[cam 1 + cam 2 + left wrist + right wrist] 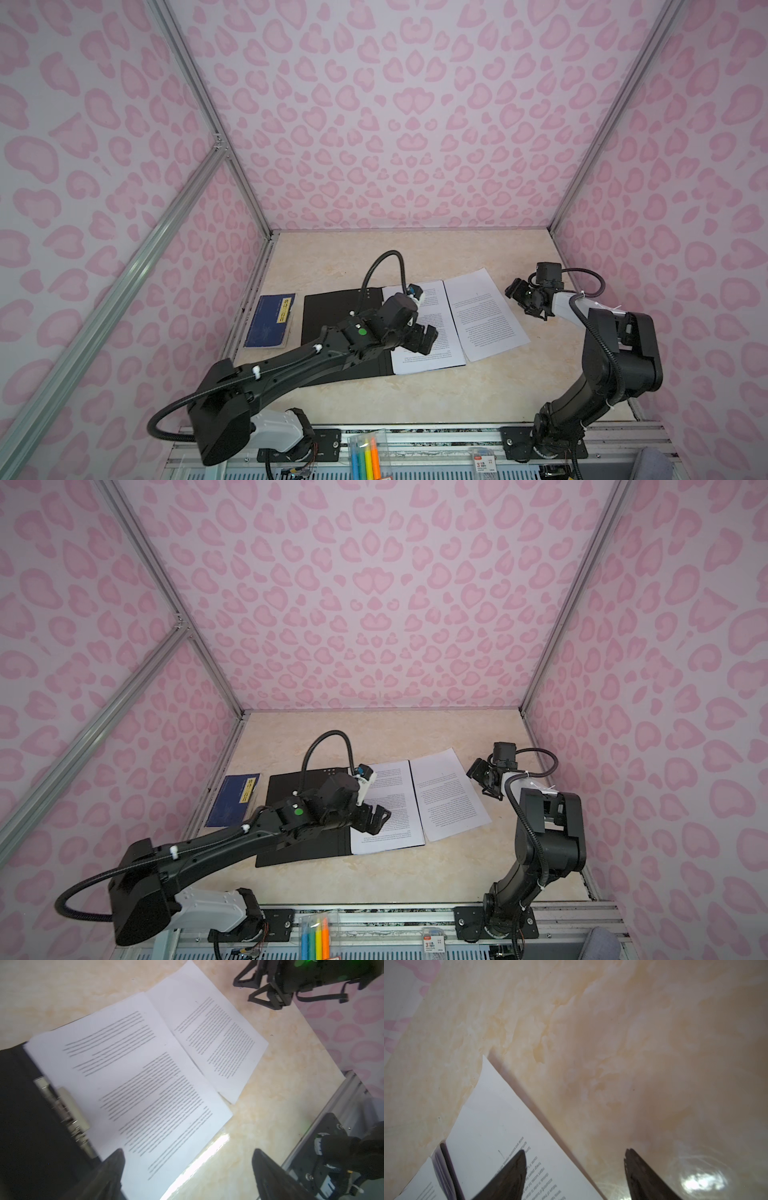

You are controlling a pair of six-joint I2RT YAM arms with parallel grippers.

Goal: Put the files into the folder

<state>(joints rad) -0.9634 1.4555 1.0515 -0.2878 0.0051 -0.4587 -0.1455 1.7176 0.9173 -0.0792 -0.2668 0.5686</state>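
The folder (pixel 332 316) lies open on the table with its black inside up; its metal clip (pixel 68 1113) shows in the left wrist view. A stack of printed files (pixel 440 357) rests on the folder's right half. One more printed sheet (pixel 484 316) lies on the table beside the stack, close to its right edge. My left gripper (pixel 428 338) hovers open above the stack, with nothing between its fingers (pixel 118 1159). My right gripper (pixel 517 297) stands open and empty at the loose sheet's (pixel 500 1126) far right corner, one finger over the paper and one over the table.
A dark blue booklet (pixel 270 320) with a yellow label lies left of the folder, near the left wall. A pack of coloured markers (pixel 365 457) sits on the front rail between the arm bases. Pink patterned walls close off three sides.
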